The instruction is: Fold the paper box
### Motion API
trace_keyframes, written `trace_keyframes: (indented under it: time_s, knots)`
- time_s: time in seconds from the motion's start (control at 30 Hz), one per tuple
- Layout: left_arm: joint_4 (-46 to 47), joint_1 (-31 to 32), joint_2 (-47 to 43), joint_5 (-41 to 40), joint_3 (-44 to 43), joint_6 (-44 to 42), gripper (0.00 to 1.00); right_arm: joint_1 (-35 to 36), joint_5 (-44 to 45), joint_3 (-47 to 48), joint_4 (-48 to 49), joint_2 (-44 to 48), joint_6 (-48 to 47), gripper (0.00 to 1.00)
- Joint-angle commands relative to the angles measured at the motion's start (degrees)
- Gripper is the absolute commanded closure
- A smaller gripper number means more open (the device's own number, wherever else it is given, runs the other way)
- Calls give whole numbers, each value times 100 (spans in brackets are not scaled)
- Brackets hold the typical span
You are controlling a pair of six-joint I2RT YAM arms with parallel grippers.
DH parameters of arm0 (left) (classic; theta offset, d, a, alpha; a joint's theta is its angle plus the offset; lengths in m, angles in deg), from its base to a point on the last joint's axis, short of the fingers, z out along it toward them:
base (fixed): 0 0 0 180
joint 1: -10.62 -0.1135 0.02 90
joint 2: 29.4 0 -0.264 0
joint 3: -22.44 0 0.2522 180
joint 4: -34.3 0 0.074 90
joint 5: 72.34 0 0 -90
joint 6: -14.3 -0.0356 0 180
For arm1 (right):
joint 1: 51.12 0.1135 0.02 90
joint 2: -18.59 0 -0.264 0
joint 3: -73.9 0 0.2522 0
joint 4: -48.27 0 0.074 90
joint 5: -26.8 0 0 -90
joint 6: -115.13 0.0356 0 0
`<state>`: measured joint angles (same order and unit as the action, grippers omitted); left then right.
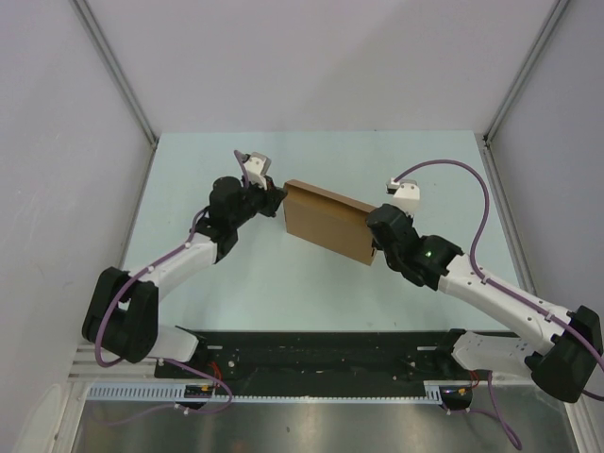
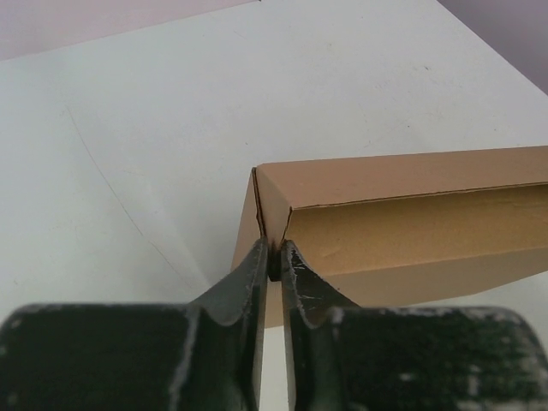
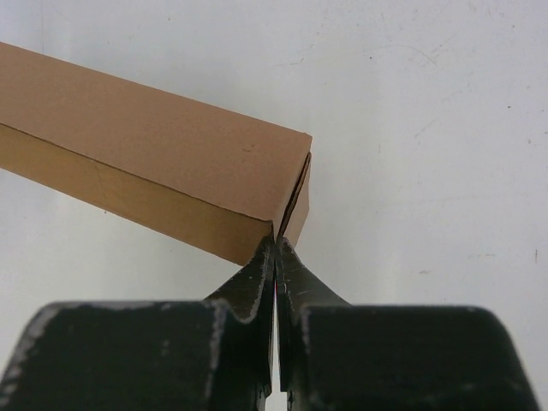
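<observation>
Right gripper (image 3: 276, 248) is clamped shut on one end corner of the box (image 3: 171, 145) at the middle of the table (image 1: 283, 293), left gripper (image 2: 274, 255) nearly closed at the other, hold unclear; probably light, stiff, crushable card, best gripped by edges.

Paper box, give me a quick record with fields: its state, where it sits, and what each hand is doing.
paper box: plain brown cardboard, folded into a shallow box, no markings seen
position: middle of the table, angled, spanning between both hands
left hand: fingertips nearly together at the box's near end corner; grip unclear
right hand: closed at the opposite end corner, seemingly pinching its edge
</observation>
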<state>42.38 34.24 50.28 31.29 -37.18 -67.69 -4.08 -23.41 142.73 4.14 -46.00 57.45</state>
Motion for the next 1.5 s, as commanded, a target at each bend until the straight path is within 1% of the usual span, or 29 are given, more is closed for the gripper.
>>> trace_keyframes:
  time_s: [0.0,0.17,0.27,0.73,0.8,0.9,0.97,1.0,1.2,1.47]
  knots:
    - [-840,64,-49,-79,52,-19,80,-38,64,4,-294,26,-59,100]
    - [-858,64,-216,-141,51,-80,72,-46,46,48,-294,-9,-76,100]
    - [-857,55,-303,-176,43,-107,69,-46,38,65,-285,-26,-85,100]
    - [-699,11,-409,-53,-256,-45,69,-38,37,136,-338,-71,-85,100]
    - [-699,3,-436,8,-282,-36,66,-55,38,145,-329,-70,-94,100]
    - [-708,3,-471,105,-318,-28,57,-64,38,171,-338,-79,-94,100]
    - [-708,11,-515,131,-309,-36,53,-64,20,171,-338,-79,-94,100]
    - [-708,-6,-524,123,-309,-36,52,-64,20,180,-329,-97,-94,100]
    - [-559,-111,-559,157,-291,139,52,-64,2,197,-320,-132,-103,100]
    - [-330,-252,-471,360,-423,271,59,-64,-6,197,-338,-123,-76,100]
